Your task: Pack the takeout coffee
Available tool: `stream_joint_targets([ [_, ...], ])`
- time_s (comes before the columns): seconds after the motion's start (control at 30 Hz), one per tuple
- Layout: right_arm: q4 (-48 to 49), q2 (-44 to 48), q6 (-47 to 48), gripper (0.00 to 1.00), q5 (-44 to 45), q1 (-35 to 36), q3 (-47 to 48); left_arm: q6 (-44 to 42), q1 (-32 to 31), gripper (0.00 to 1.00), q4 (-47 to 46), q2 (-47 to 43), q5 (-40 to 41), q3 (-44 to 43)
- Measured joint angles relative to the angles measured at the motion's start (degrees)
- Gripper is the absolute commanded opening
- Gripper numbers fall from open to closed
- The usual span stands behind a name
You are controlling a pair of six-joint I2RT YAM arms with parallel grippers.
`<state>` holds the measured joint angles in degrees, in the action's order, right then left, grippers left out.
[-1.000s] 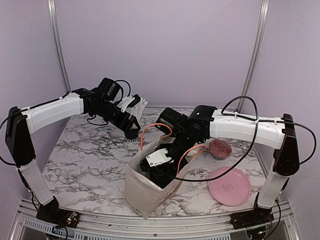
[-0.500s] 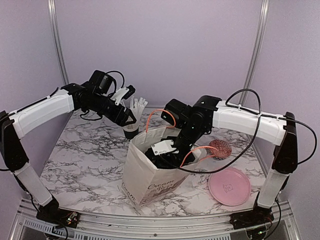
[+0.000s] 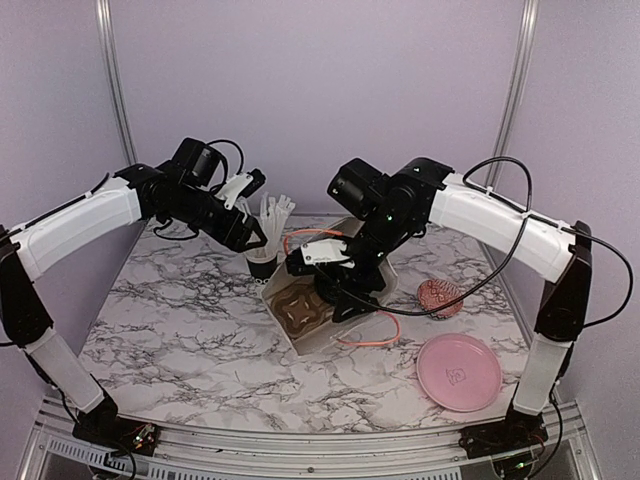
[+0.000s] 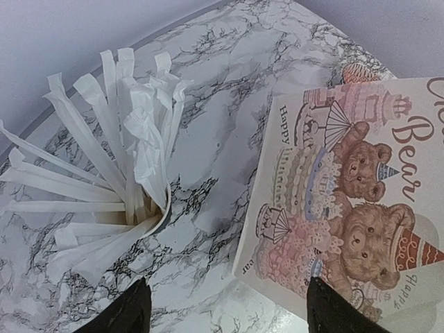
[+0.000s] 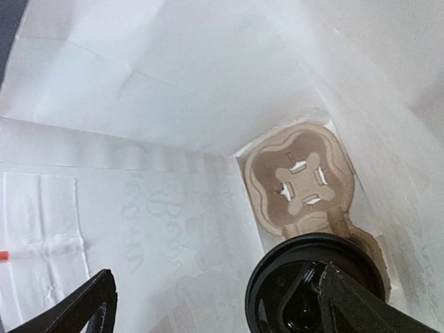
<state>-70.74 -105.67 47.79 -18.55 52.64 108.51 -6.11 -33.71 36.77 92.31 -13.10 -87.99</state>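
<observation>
Shows, at far left, the left end effector (image 4: 232, 313) raised over a marbled surface (image 3: 170, 320), fingers spread wide, grasping nothing. Shows near it a dark cup of white straws (image 4: 132, 173), paper-wrapped and fanned out in all directions. Moves right to a white paper bag (image 4: 333, 208), mouth open toward the top camera, with a brown cardboard cup tray (image 5: 300, 179) lying on its floor. Places the takeout coffee (image 5: 316, 288) deep inside the bag, seated at the right end of that tray, black lid on. Has its lid facing the bag's mouth and the right wrist camera, long axis running along the bag's depth. Sets the right end effector (image 5: 216, 291) inside the bag directly above the cup, released: one finger crossing the lid's edge in the wrist view, the other well apart from it, clamped on nothing. Reads "Happy" and "Bear" on the bag's outer face, beside printed teddy bears and a tiered cake. Cannot make out any print on the cup's side. Ends at right with a reddish patterned ball (image 3: 440, 297) and a pink plate (image 3: 458, 372), both on the surface.
</observation>
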Motion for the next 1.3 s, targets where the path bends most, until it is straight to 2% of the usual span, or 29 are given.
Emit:
stream_joint_targets([
  [0.17,-0.6,-0.2,-0.5,0.98,-0.2,-0.2,3.4,1.0,0.0,0.77,1.0,-3.7,-0.7,0.0],
  [0.37,-0.6,-0.2,-1.1,0.97,-0.7,-0.3,3.5,1.8,-0.8,0.77,1.1,-9.7,-5.6,0.0],
  [0.53,-0.6,-0.2,-1.3,0.96,-1.0,-0.4,3.4,2.1,-5.9,0.76,0.9,-12.7,-5.6,0.0],
  [0.67,-0.6,-0.2,-1.3,0.96,-0.9,-0.4,3.4,2.2,-10.5,0.74,0.8,-10.8,-3.1,-0.7],
  [0.83,-0.4,-0.2,-1.3,0.95,-0.4,-0.5,3.4,1.5,-11.5,0.69,0.6,-3.5,0.9,-4.6],
  [0.93,-0.2,-0.2,-1.3,0.95,-0.2,-0.6,3.4,0.6,-11.5,0.61,0.6,0.2,1.6,-6.6],
  [1.07,0.1,-0.2,-1.3,0.95,0.5,-0.7,3.4,-0.2,-11.5,0.39,0.5,2.8,0.7,-9.1],
  [1.2,0.1,-0.2,-1.2,0.95,0.7,-0.8,3.4,-0.9,-11.7,0.29,0.6,4.7,-0.5,-11.4],
  [1.3,0.1,0.1,-1.0,0.94,0.7,-0.8,3.4,-1.5,-12.0,0.15,0.4,5.9,-1.2,-12.3],
])
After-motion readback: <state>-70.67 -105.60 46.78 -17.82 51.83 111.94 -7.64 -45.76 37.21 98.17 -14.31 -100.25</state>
